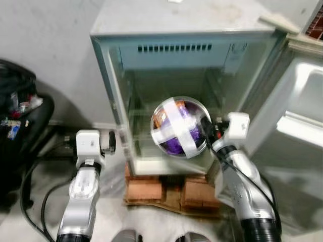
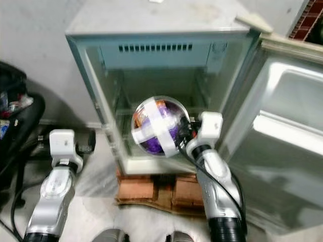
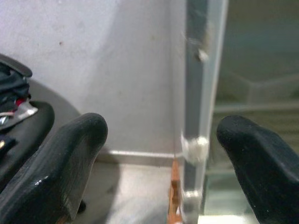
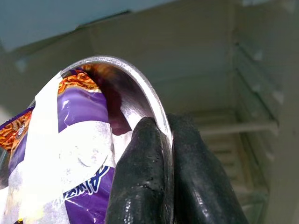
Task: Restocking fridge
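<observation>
Right wrist view put us closest: our right gripper (image 4: pixel 161 186) was clenched on the metal rim of a steel bowl (image 4: pixel 140 88), one finger inside and one outside, which we judged was the only firm purchase on such a round, smooth vessel. Purple snack packets (image 4: pixel 79 112) sat in the bowl, strapped down by crossed white tape (image 1: pixel 176 126), presumably so nothing spilled while the bowl was carried tilted, mouth toward us. Our left gripper (image 3: pixel 159 158) hung released beside the cabinet's left edge, fingers (image 3: pixel 60 158) spread and holding nothing. Brick supports (image 1: pixel 166 189) propped the fridge (image 1: pixel 166 30) off the floor. Beyond the bowl, held at the open front, lay the bare glass shelves (image 1: pixel 146 108), with the door (image 2: pixel 282 136) swung wide to the right.
</observation>
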Available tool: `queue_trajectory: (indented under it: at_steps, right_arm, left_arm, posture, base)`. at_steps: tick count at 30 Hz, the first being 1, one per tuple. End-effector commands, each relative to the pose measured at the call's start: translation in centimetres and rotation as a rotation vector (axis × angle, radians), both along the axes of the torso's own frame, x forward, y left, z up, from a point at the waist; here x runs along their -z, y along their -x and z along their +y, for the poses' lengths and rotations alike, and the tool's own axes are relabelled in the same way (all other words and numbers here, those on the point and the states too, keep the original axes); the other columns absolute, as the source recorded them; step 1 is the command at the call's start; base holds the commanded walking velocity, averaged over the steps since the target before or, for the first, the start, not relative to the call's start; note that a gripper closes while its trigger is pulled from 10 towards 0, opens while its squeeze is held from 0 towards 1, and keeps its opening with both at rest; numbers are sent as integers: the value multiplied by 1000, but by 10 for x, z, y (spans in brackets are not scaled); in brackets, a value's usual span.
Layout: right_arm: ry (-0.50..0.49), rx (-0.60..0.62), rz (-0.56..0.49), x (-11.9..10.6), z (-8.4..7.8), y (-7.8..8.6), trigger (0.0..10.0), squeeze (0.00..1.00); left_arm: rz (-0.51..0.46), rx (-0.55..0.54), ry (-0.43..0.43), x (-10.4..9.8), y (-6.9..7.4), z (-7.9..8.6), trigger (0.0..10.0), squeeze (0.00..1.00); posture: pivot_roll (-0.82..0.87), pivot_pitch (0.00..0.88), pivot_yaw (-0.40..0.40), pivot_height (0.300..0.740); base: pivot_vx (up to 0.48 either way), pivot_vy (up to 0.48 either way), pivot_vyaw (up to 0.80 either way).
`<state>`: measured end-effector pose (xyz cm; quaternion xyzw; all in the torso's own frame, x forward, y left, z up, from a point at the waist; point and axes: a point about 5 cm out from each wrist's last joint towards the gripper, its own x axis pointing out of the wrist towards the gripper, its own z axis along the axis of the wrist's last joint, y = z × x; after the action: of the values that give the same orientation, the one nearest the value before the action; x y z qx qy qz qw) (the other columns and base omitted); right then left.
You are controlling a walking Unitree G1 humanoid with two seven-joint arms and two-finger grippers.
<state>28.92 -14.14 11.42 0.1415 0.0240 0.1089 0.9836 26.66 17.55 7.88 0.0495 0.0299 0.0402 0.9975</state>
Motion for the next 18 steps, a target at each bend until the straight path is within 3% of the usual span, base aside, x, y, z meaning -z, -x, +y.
queue_trajectory:
  at_steps: [1, 14, 18]
  right_arm:
    - [-15, -19, -26, -6, 8, -2, 10000, 0]
    - [44, 107, -25, -4, -7, -5, 10000, 0]
    - [43, 106, -23, -4, -7, -5, 10000, 0]
  left_arm:
    - [7, -27, -20, -1, 0, 8, 10000, 0]
    - [7, 10, -29, -2, 6, 7, 10000, 0]
    - [1, 23, -30, -3, 6, 7, 10000, 0]
  posture:
    - [89, 77, -19, 740]
    - [94, 85, -20, 740]
    - [93, 87, -20, 740]
  base:
    - [0, 0, 0]
    - [0, 0, 0]
    - [276, 0, 0]
